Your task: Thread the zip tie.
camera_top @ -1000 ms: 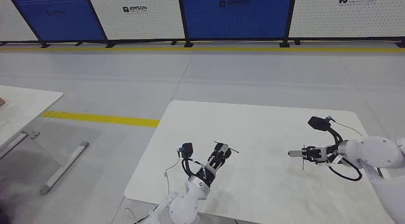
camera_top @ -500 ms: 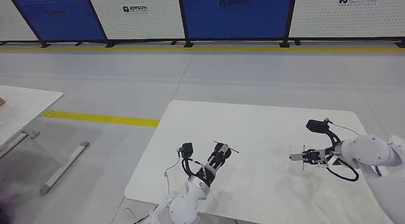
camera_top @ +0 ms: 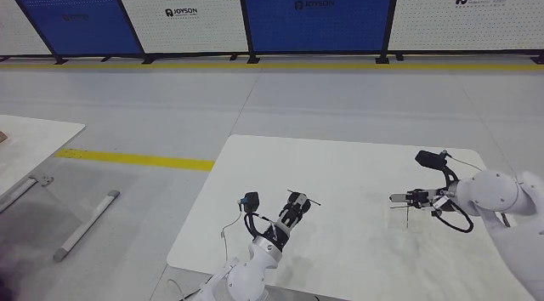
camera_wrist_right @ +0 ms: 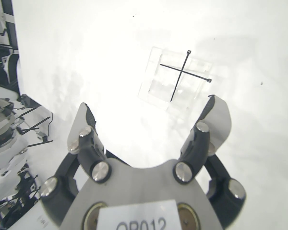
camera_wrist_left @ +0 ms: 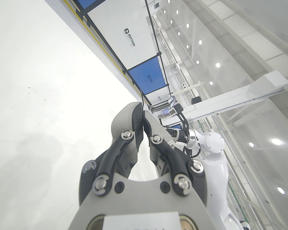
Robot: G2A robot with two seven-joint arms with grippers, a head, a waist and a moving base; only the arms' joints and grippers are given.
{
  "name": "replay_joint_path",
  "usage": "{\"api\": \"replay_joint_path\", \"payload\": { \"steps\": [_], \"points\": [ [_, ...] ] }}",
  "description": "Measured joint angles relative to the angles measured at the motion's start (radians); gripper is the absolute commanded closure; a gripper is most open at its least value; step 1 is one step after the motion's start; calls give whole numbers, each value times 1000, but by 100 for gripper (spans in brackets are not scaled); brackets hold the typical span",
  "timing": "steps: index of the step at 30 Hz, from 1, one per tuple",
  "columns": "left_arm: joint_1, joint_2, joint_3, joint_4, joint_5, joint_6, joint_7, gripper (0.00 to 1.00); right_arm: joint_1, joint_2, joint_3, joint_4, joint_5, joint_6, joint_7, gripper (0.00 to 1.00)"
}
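Note:
My left gripper [camera_top: 297, 205] [camera_wrist_left: 143, 114] is over the left-middle part of the table, shut on a thin black zip tie [camera_wrist_left: 141, 97] whose end sticks out past the fingertips [camera_top: 306, 197]. On the table's right side my right gripper [camera_top: 396, 198] [camera_wrist_right: 149, 103] hovers open with nothing between its fingers. Below it, two more black zip ties [camera_wrist_right: 182, 71] lie crossed on a small clear plastic tray [camera_wrist_right: 156, 57]. The crossed ties [camera_top: 407, 215] sit just beside the right gripper in the top view.
The white table [camera_top: 340, 165] has bare surface between the two arms and toward its far edge. Blue and white pegboard panels [camera_top: 314, 3] stand across the floor behind. A second white table [camera_top: 25, 144] is at the far left.
My right gripper dipped slightly toward the table's front, then shifted back toward the far side, staying over the clear tray. The left arm has not moved.

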State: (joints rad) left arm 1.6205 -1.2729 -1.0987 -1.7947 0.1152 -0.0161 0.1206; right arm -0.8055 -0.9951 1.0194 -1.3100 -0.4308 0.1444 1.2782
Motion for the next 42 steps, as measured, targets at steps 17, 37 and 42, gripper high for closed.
{"api": "replay_joint_path", "payload": {
  "steps": [17,37,42],
  "points": [
    [0,0,0,0,0,0,0,100,41,-16,-57,4,-28,112,59,0],
    [0,0,0,0,0,0,0,100,59,-30,-84,20,-53,165,14,24],
    [0,0,0,0,0,0,0,100,88,-45,-116,83,-54,195,29,35]
  ]
}}
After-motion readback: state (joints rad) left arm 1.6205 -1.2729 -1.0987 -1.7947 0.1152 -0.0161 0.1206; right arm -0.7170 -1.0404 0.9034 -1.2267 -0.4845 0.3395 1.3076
